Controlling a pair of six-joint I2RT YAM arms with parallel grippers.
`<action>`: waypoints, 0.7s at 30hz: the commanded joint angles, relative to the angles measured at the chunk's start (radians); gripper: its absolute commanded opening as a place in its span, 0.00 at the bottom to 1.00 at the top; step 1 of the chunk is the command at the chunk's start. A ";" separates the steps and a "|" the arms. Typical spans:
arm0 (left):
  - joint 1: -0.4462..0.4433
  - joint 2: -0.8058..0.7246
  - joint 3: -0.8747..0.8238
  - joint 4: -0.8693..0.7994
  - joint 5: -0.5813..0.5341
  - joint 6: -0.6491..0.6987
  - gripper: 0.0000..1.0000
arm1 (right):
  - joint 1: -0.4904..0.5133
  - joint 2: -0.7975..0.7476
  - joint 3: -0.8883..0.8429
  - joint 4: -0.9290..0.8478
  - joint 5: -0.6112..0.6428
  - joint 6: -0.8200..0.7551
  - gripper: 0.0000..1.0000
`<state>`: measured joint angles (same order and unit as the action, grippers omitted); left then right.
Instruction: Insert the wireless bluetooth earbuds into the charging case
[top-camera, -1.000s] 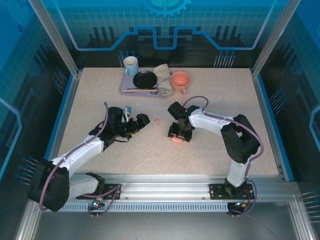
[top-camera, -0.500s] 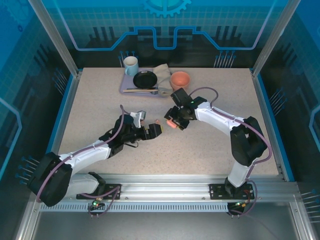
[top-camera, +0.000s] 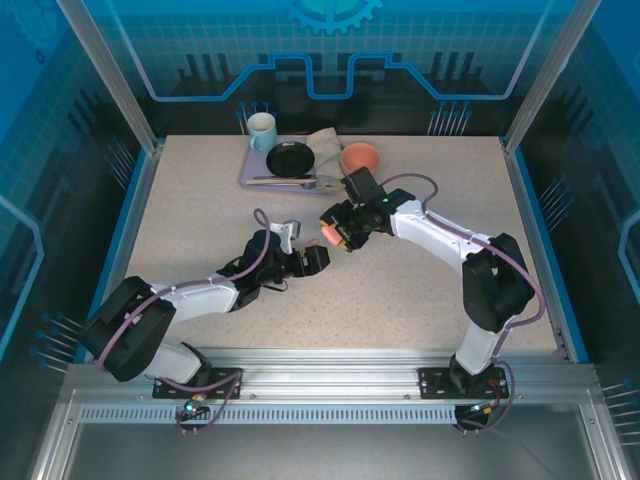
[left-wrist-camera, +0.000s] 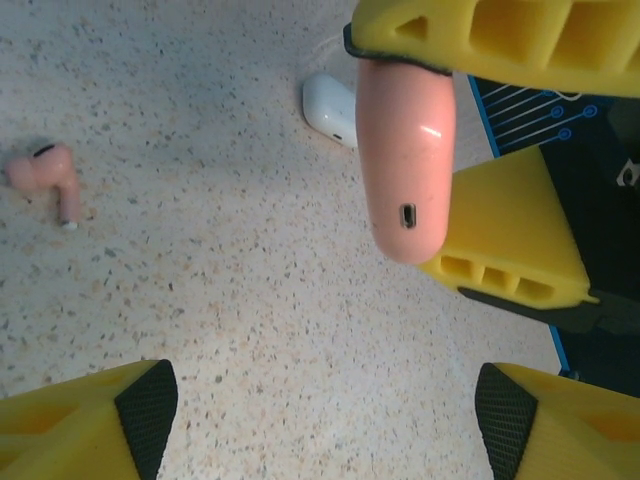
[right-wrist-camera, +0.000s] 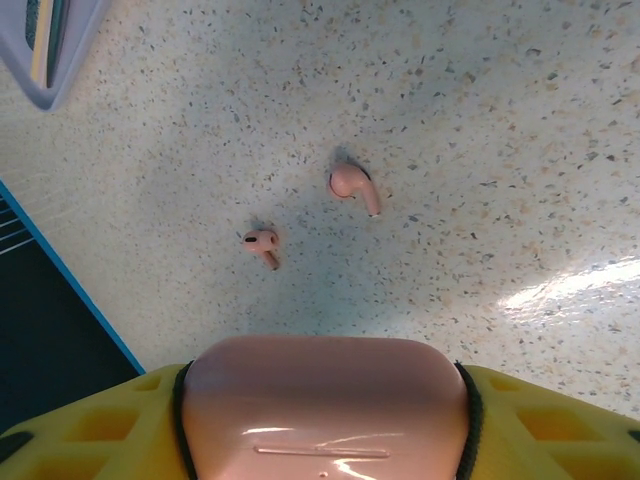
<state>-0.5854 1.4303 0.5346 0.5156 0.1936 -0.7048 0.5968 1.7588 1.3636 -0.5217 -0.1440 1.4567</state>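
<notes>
My right gripper (top-camera: 328, 235) is shut on a salmon-pink charging case (top-camera: 326, 234) and holds it above the middle of the table. In the right wrist view the case (right-wrist-camera: 325, 405) sits between the yellow fingers, and two pink earbuds (right-wrist-camera: 353, 185) (right-wrist-camera: 262, 243) lie on the table beyond it. My left gripper (top-camera: 315, 260) hangs just in front of the case, open, with bare table between its pads (left-wrist-camera: 145, 400). In its view the case (left-wrist-camera: 405, 150) hangs end-down, a pink earbud (left-wrist-camera: 45, 175) lies to the left, and a white charging case peeks out behind the pink one.
At the back of the table stands a purple tray (top-camera: 250, 178) carrying a cup (top-camera: 262, 130), a black dish (top-camera: 290, 157) and a cloth. An orange bowl (top-camera: 360, 158) sits beside it, close behind my right wrist. The tray's corner (right-wrist-camera: 55, 45) shows at upper left.
My right gripper lifted the pink case off the table and carried it left and back. My left arm stretched right toward the case, and its jaws narrowed a little.
</notes>
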 joint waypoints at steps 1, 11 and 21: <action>-0.009 0.022 0.046 0.081 -0.041 0.007 0.79 | 0.008 0.002 0.026 0.001 -0.023 0.024 0.49; -0.008 0.091 0.120 0.098 -0.071 0.011 0.72 | 0.010 -0.012 -0.001 0.019 -0.040 0.021 0.48; -0.008 0.147 0.177 0.112 -0.073 0.011 0.52 | 0.010 -0.029 -0.020 0.022 -0.045 0.014 0.48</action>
<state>-0.5858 1.5681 0.6785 0.5900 0.1379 -0.7052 0.6014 1.7588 1.3560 -0.5030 -0.1692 1.4666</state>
